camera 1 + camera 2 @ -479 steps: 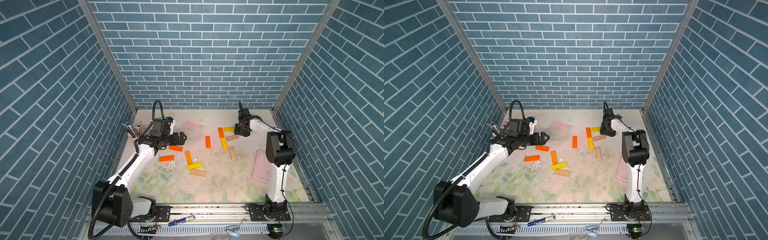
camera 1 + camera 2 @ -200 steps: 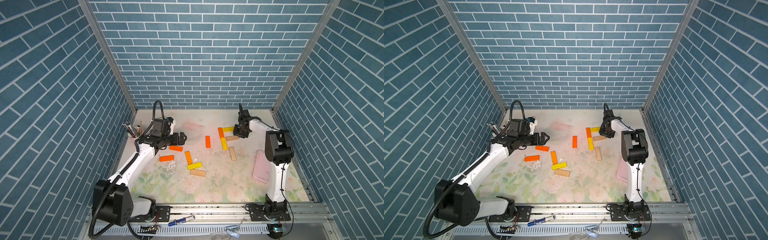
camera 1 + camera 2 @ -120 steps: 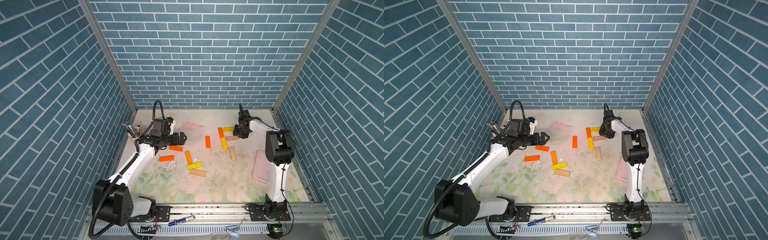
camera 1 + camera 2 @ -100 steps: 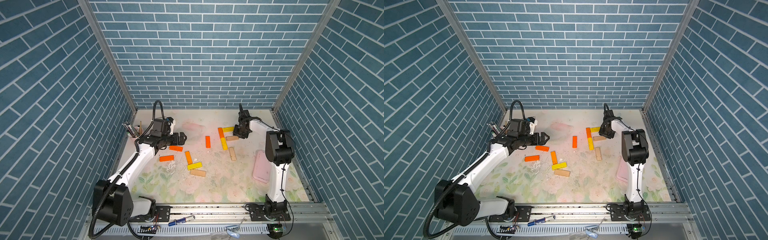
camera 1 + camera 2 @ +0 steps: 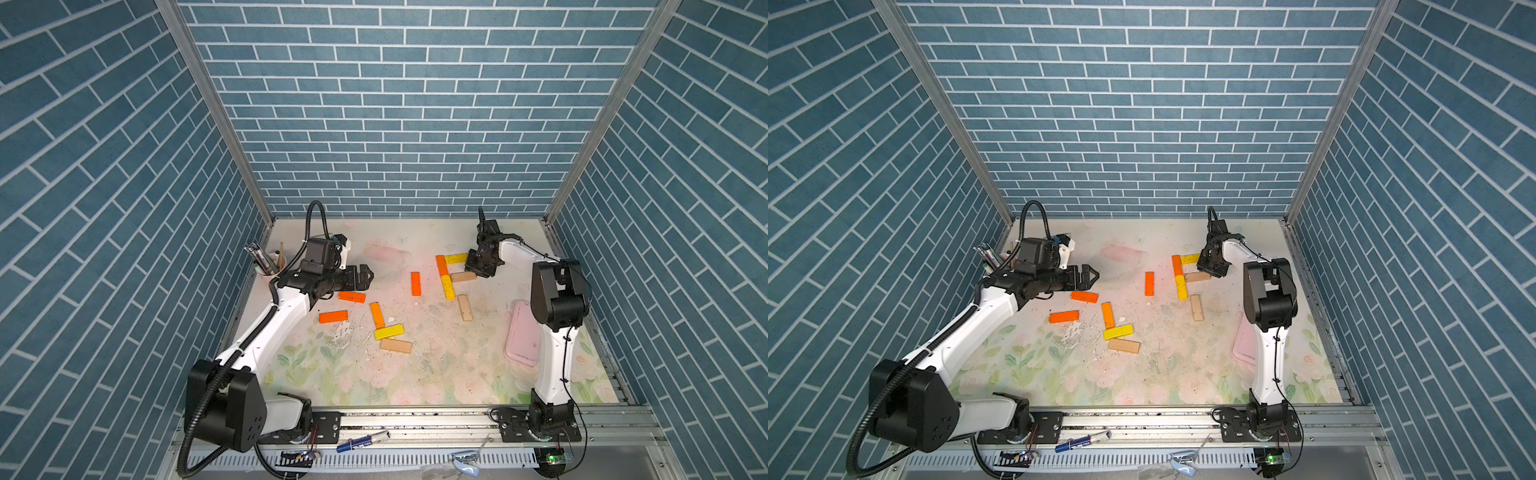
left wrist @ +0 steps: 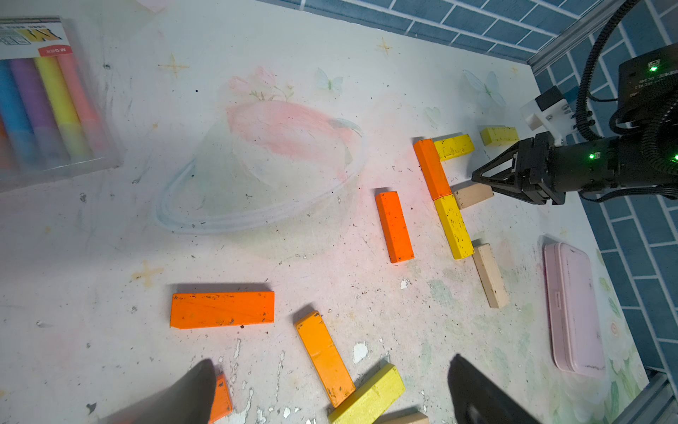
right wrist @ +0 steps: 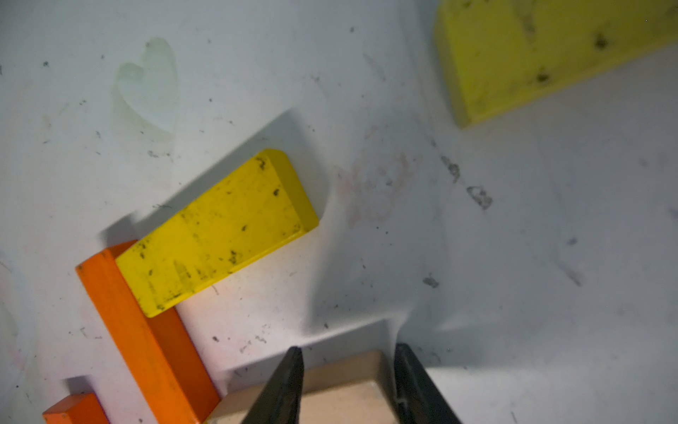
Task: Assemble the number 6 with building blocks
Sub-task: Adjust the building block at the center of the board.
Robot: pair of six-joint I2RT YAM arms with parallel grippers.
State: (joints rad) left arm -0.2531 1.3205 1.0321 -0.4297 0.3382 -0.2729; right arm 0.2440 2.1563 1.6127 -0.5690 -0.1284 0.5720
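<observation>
Surface: you're working on a pale floral-print counter (image 5: 415,374), smeared with chalk dust and dotted with white flecks.
Room: blue brick-pattern walls (image 5: 395,124) box it in on three sides.
Top views only: a cup of pens (image 5: 266,262) tucked against the left wall.
Left wrist only: a clear pack of coloured chalk sticks (image 6: 44,110).
Wrist views, not the top ones: a yellow wooden block (image 6: 499,136), partly hidden behind the right arm.
Digit: the number 6 (image 5: 1179,276) is half built, far right on the counter. An orange wooden bar (image 5: 441,265) and a yellow wooden bar (image 5: 448,287) lie end to end as the spine. A second yellow bar (image 5: 456,258) branches off the top, and a plain tan wooden bar (image 5: 463,276) off the middle.
Extra tan bar: another one (image 5: 465,307) lies tilted just beside the spine's near end.
Spares: six more building blocks (image 5: 377,315) lie loose mid-counter.
Pink tray: the flat pink rounded tray (image 5: 519,336) lies along the right side.
Left jaws: spread wide over the loose orange bars, gripping nothing.
Right jaws: they straddle the tan middle bar's free end. You can't tell if they're pinching it.
</observation>
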